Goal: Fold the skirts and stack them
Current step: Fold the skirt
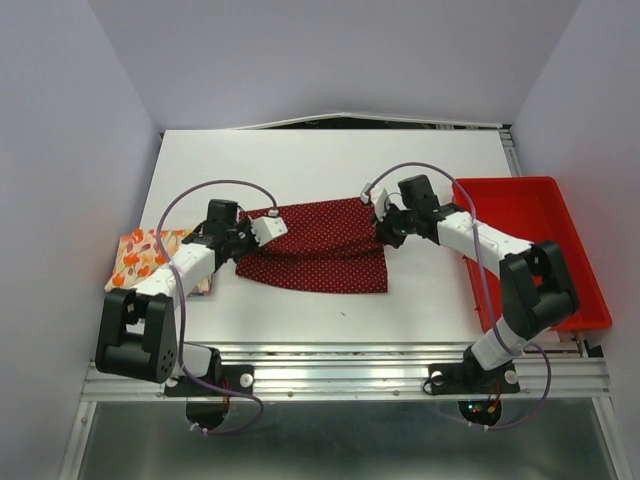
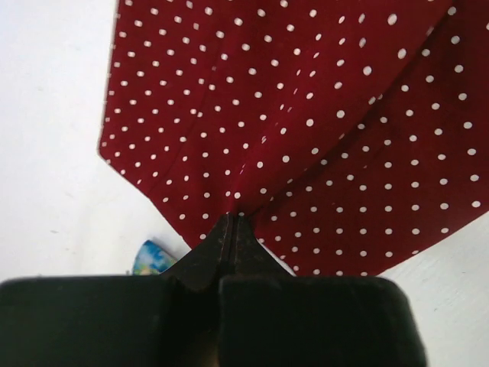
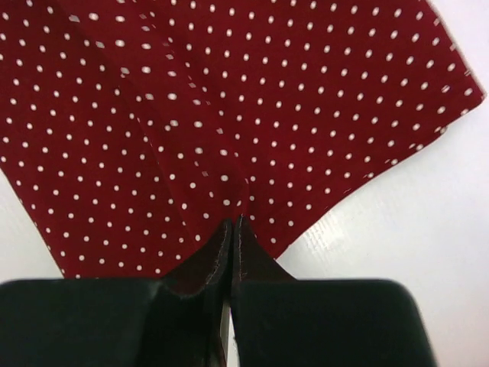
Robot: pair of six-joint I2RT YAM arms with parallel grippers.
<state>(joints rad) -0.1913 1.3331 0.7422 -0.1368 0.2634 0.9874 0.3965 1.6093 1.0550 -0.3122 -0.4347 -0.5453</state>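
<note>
left gripper (image 2: 231,223): clamped on dark red dotted skirt (image 1: 318,248), left edge | right gripper (image 3: 232,225): clamped on right edge | skirt spread between them over white table (image 1: 300,160)

Matt cloth skirt (image 1: 320,250); plastic tray (image 1: 530,212)

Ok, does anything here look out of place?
Nothing stands out. The dark red skirt lies on the table, pinched by the left gripper and right gripper; the cream skirt sits by its left edge.
</note>
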